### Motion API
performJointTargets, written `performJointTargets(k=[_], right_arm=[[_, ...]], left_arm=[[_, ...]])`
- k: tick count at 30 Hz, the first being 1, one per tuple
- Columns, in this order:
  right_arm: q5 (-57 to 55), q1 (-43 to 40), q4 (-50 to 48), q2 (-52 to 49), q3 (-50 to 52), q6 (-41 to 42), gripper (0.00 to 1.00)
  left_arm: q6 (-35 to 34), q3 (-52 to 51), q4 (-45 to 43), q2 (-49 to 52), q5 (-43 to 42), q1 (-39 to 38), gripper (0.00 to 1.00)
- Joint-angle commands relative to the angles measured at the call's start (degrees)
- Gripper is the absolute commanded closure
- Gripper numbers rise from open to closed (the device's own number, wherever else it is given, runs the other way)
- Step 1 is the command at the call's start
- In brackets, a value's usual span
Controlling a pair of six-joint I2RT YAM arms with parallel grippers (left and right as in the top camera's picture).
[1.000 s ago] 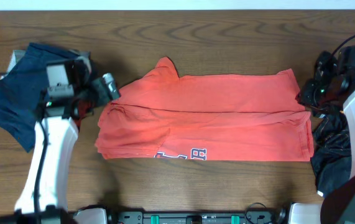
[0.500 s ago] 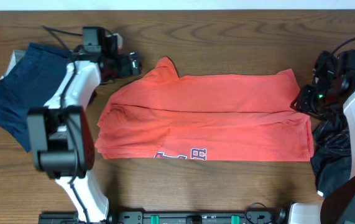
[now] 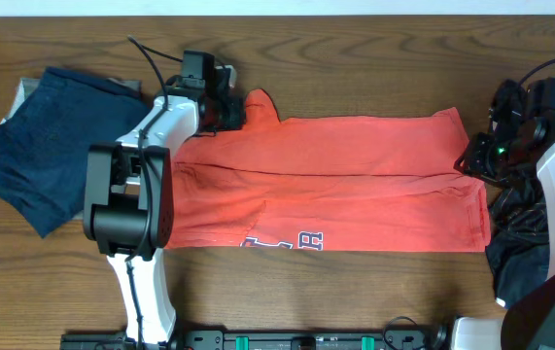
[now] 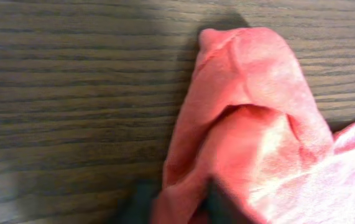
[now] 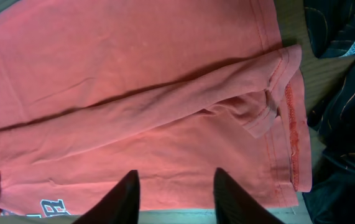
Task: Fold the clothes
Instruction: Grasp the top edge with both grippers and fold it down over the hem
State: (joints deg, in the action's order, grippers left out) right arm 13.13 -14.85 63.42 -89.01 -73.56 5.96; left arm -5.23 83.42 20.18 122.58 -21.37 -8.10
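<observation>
One brown wooden table (image 3: 355, 39) holds a coral-red T-shirt with white block lettering (image 3: 335, 185) lying mid-table, crumpled navy-blue cloth (image 3: 34, 146) to its left, shiny black patterned cloth (image 3: 515, 243) to its right, the right gripper (image 5: 176, 175) with fingers apart above the shirt's right hem, and the left gripper (image 3: 234, 110) at the shirt's upper-left corner, its fingers closing on the cloth.

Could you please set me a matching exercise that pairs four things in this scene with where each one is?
Things:
1. red T-shirt
2. navy clothes
3. black garment
4. left gripper

Places:
A. at the far right
B. at the T-shirt's far left corner
C. spread across the middle
D. in a heap at the far left

Pairs: 1-C, 2-D, 3-A, 4-B.
</observation>
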Motion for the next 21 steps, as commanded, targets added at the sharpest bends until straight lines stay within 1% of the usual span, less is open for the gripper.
performJointTargets(k=[1,5,8,10,11,13,18,21], right_arm=[[0.4,-0.1,-0.2,0.0,-0.1,-0.9,0.67],[-1.3,-0.1,-1.1,-0.3,-0.1,-0.9,0.68],[-2.9,-0.1,-2.6,-1.6,-0.1,-1.0,0.67],[-4.0,-0.1,-4.9,-3.5,-0.2,-1.4,0.64],[-4.3,-0.1,-6.6,-4.8,-0.2,-1.4,0.61],[-4.3,-0.1,-10.6,-7.5,-0.2,-1.9,0.59],[-4.1,0.0,-23.0,-14.4,-0.2,-1.9,0.57],[-3.6,0.3,-29.4,-18.5,-0.2,-1.7,0.51]], left_arm=[[0.5,1.2,0.1,-0.5,1.2,0.4,0.94],[0.5,1.2,0.0,-4.5,1.3,0.4,0.94],[0.4,1.2,0.3,-8.8,1.2,0.4,0.94],[0.2,1.2,1.4,-11.5,1.2,0.3,0.94],[0.3,1.2,2.3,-12.6,1.2,0.3,0.94],[0.3,1.2,4.3,-13.7,1.2,0.2,0.94],[0.3,1.1,9.7,-13.2,1.3,0.2,0.94],[0.3,0.8,11.6,-13.2,1.3,0.2,0.94]])
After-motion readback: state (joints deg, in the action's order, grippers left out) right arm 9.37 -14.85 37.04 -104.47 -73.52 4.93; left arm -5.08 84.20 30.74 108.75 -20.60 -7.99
